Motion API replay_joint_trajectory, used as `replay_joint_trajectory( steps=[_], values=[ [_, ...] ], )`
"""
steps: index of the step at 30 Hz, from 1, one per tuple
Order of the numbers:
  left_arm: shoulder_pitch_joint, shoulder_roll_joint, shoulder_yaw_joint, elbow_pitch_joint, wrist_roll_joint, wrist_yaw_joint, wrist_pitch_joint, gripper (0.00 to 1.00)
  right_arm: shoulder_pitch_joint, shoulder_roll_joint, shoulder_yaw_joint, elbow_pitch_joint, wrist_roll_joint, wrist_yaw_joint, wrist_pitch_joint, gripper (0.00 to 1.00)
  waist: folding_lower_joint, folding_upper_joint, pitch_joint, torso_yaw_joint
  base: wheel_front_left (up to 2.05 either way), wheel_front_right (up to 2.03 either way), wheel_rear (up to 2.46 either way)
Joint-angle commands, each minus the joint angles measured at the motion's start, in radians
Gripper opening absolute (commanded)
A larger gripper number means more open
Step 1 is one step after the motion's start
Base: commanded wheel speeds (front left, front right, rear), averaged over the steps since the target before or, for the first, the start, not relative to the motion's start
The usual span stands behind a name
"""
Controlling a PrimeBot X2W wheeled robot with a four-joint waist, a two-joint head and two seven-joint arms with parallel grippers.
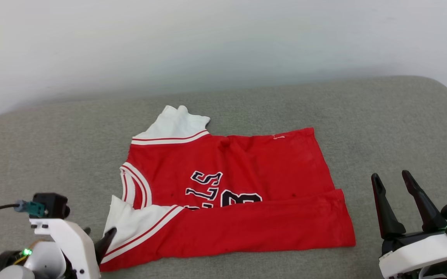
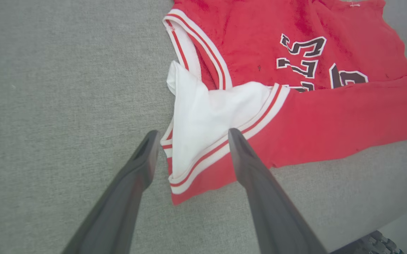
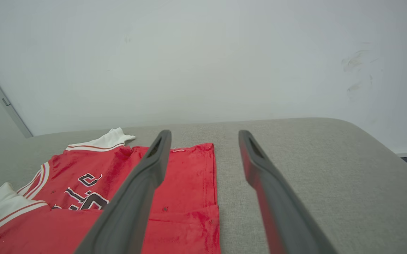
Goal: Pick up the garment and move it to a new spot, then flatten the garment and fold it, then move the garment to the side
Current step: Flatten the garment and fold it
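The garment, a red jersey with white sleeves and striped trim, lies on the grey cushion. Its near long edge is folded up over the lower part of the black lettering. My left gripper is open at the garment's near left corner, and the white sleeve lies rumpled below the gap between its fingers. One of its fingertips shows beside that sleeve in the head view. My right gripper stands open to the right of the garment, clear of the cloth, with nothing between its fingers.
A pale wall rises right behind the cushion. The cushion's corner rounds off at the back right, and its near edge runs close under the left wrist. Bare cushion lies to the left and right of the garment.
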Motion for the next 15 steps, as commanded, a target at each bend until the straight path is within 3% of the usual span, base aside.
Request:
replay_joint_trajectory(
  steps=[1,6,15],
  values=[
    [0.022,0.007,-0.002,-0.006,-0.018,0.008,0.029,1.00,0.010,0.010,0.001,-0.011,-0.006,-0.001,0.004,1.00,0.0001,0.0000,0.017,-0.016,0.00,0.00,0.00],
    [0.051,0.013,-0.015,0.045,-0.047,0.007,0.078,1.00,-0.003,0.019,0.010,-0.021,-0.005,-0.001,0.006,1.00,0.0001,0.0000,0.059,-0.045,0.00,0.00,0.00],
    [0.002,-0.071,-0.040,0.197,-0.099,-0.043,0.075,1.00,-0.038,0.001,0.013,-0.013,0.005,-0.001,0.014,1.00,0.0001,0.0000,0.115,-0.062,0.00,0.00,0.00]
  ],
)
